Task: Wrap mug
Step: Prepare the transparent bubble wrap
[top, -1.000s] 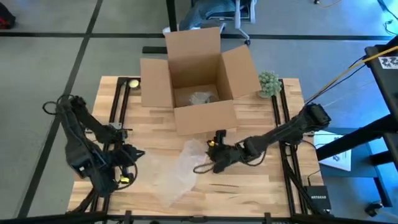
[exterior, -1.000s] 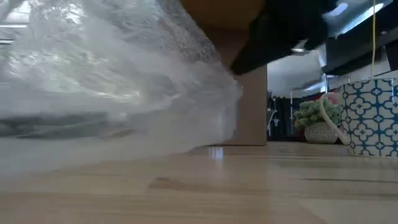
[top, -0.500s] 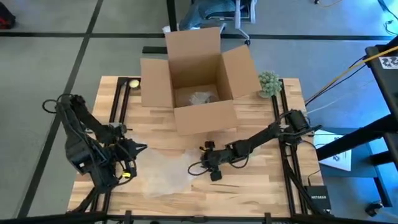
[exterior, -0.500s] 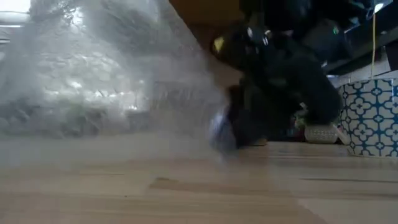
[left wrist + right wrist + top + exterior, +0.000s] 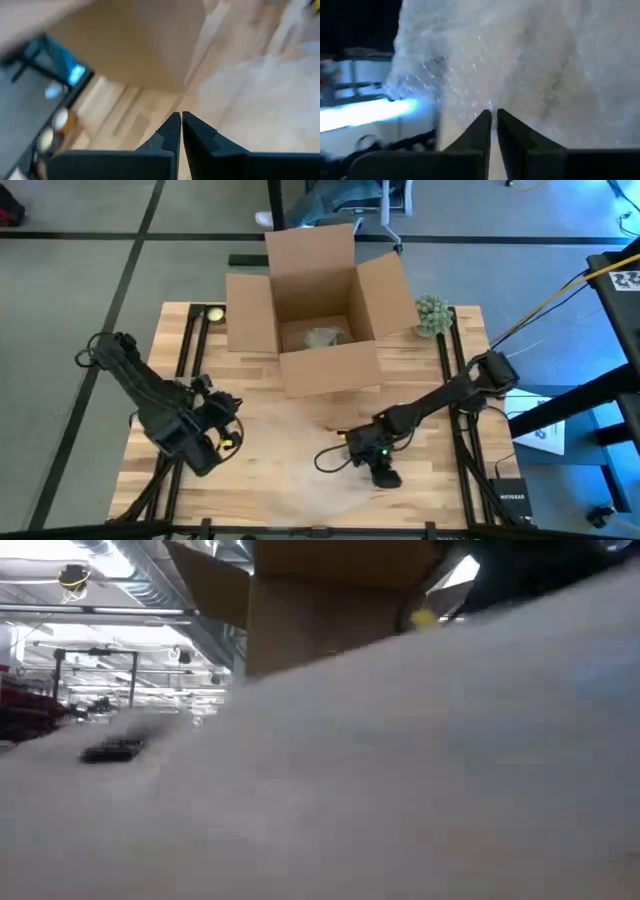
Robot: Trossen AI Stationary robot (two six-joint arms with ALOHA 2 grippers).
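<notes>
The bubble wrap (image 5: pixel 320 480), low centre on the table (image 5: pixel 440 480), is apparently pinched by the closed right end effector (image 5: pixel 383 473), while the left end effector (image 5: pixel 232 442) is kept closed, empty, at left.

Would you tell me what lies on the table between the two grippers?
In the high view, the bubble wrap sheet lies between the left gripper and right gripper.

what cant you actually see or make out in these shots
- Mug: in no view. In the low view the clear bubble wrap sheet fills most of the frame.
- Bubble wrap in the high view: faint against the pale wooden table, edges unclear.
- Crumpled item inside the open brown cardboard box: too small to identify.
- Right end effector: fingers pinch the wrap, which blocks most of what is behind.
- Left end effector: shut, surroundings blurred.
</notes>
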